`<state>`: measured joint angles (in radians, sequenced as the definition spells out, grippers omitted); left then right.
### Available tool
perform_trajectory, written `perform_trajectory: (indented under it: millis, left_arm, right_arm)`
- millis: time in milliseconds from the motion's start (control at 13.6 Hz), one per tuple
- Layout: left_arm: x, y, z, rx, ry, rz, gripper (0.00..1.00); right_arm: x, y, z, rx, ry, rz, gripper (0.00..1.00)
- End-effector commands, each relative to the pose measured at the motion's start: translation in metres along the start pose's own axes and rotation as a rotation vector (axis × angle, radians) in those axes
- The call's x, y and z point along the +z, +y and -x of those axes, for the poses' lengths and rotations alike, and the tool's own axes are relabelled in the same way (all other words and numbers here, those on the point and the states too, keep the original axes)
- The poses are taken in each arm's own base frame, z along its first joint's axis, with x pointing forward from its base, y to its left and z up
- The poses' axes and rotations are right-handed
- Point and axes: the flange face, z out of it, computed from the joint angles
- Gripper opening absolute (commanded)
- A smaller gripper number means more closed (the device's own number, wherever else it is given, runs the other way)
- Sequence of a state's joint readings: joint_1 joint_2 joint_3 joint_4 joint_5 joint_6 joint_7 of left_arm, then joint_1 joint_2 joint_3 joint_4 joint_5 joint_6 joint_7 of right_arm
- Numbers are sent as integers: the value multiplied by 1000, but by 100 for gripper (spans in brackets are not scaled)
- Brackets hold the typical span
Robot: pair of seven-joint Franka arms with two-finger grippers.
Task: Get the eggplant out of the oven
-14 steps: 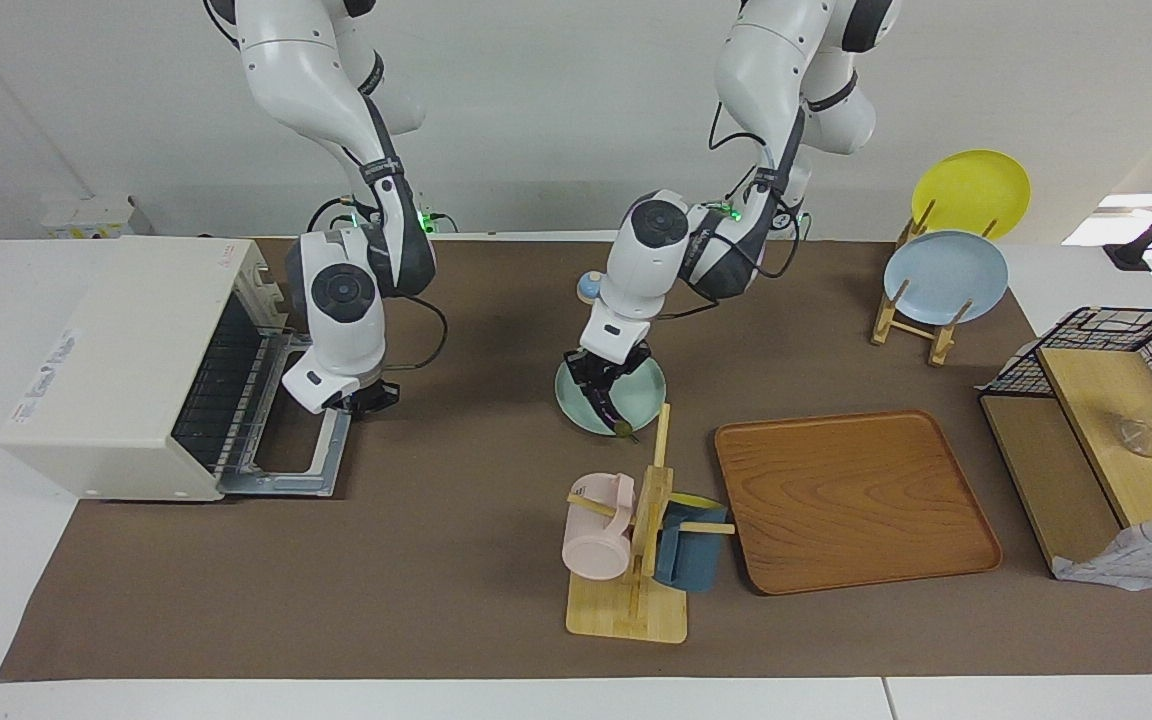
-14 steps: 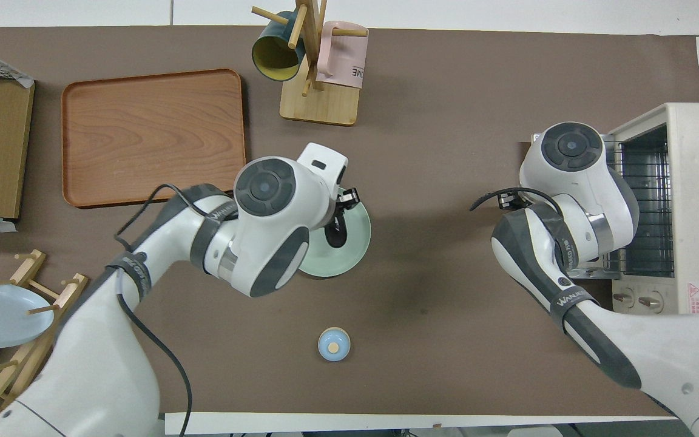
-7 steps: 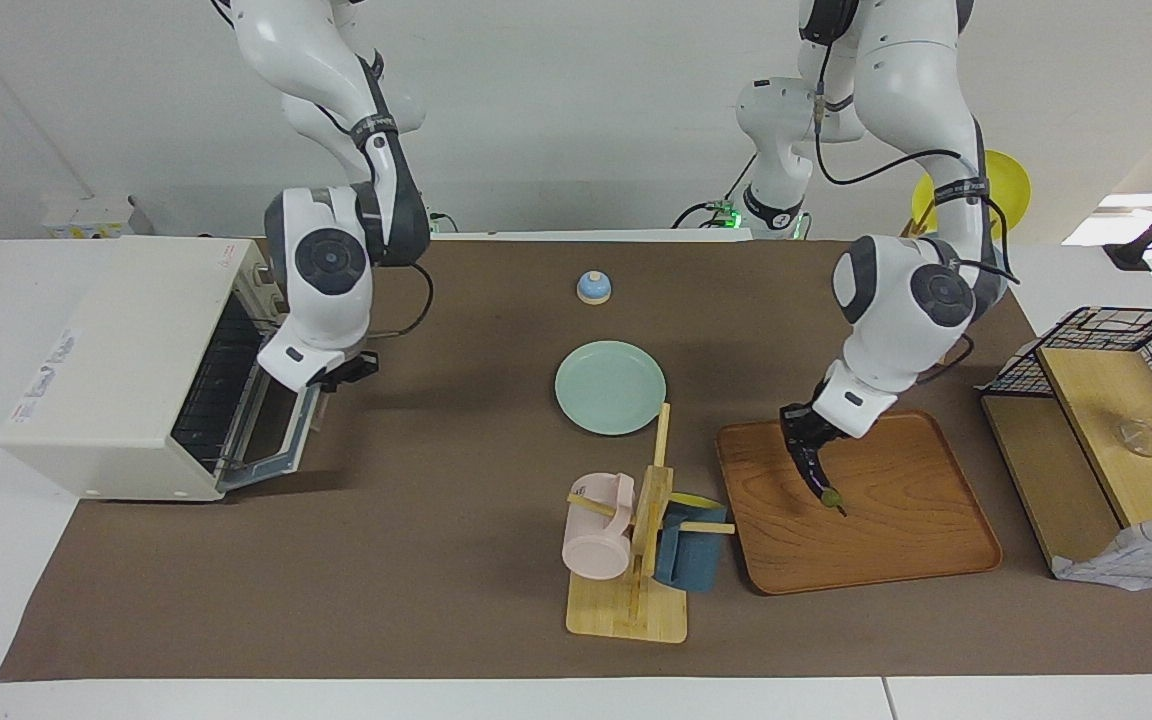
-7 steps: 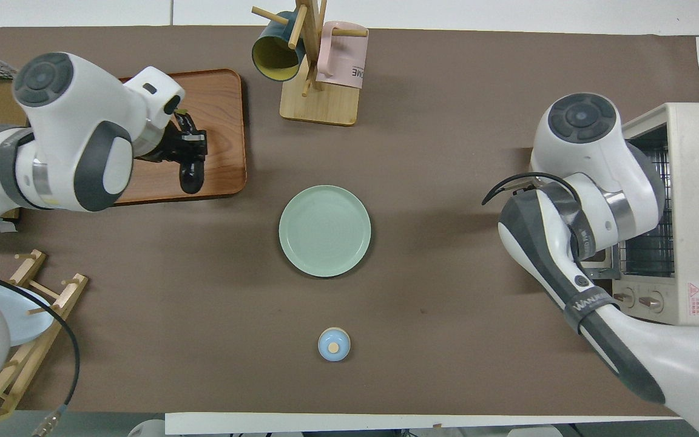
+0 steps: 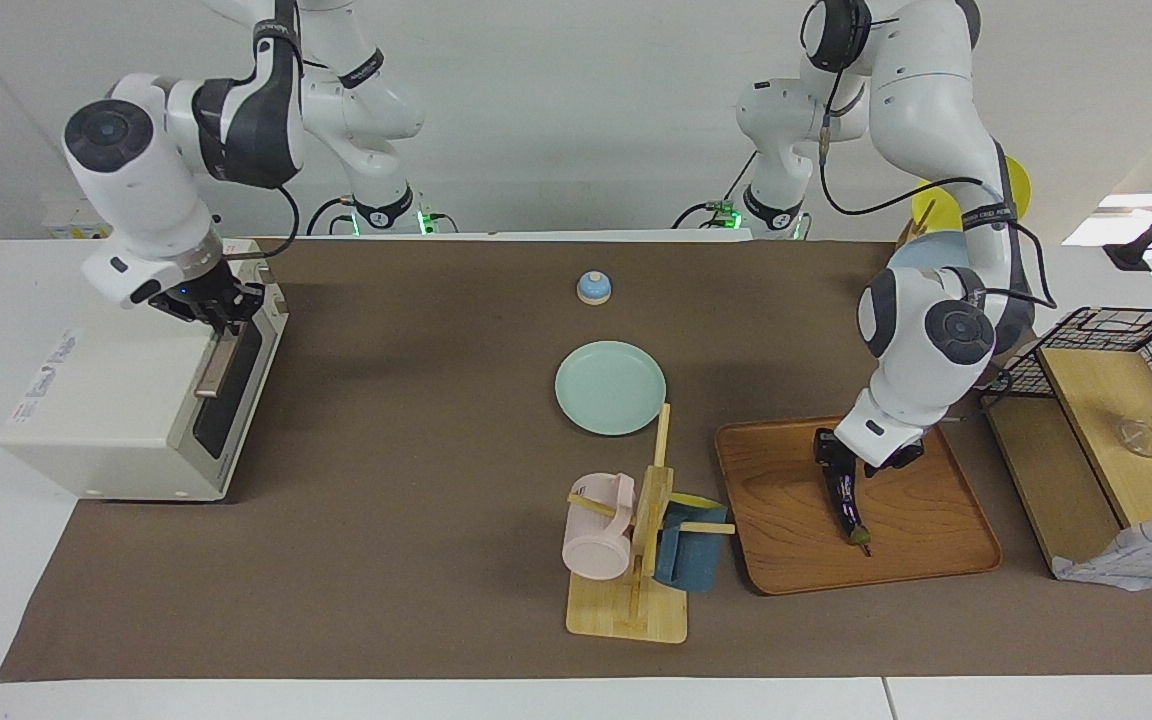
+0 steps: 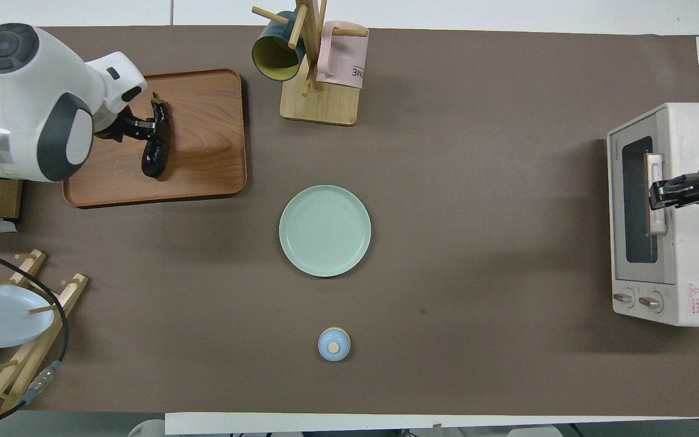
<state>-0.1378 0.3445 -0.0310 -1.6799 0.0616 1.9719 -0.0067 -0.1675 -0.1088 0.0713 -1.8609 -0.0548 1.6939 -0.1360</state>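
The dark purple eggplant [image 5: 846, 500] [image 6: 155, 145] is over the wooden tray [image 5: 936, 560] [image 6: 204, 170], its greenish stem tip down at the tray's surface. My left gripper [image 5: 831, 452] [image 6: 143, 125] is opening around its thick end, just above the tray. The white oven [image 5: 116, 400] [image 6: 689, 152] stands at the right arm's end of the table with its glass door shut. My right gripper [image 5: 223, 305] [image 6: 662, 189] is opening at the door's bar handle [image 5: 214, 365] [image 6: 655, 209] at the top of the door.
A mint-green plate [image 5: 610, 387] [image 6: 324, 230] lies mid-table. A small blue knob-topped lid [image 5: 593, 287] [image 6: 334, 344] sits nearer the robots. A wooden mug rack [image 5: 636, 560] [image 6: 316, 67] stands beside the tray. A plate rack [image 6: 10, 309] and a wooden shelf [image 5: 1106, 440] are at the left arm's end.
My left gripper carried the eggplant from the mint-green plate to the wooden tray and lowered it. My right gripper swung the oven door up from open to shut.
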Motion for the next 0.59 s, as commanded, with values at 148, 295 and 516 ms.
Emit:
perform_trajectory:
  millis: [148,295,516]
  left_arm:
    - [-165,-52,116,-100,-69,42,100]
    - [-212,-64,134,-131,-106,110,100]
    - [-245,-60,146,-121,-121,113,100]
  right_arm:
    - [-113,-5,2,3,4,-91,100]
    - [-104,-9,5,1,-45,-90,100]
    - [-103,-5,5,7,-52,-82,100]
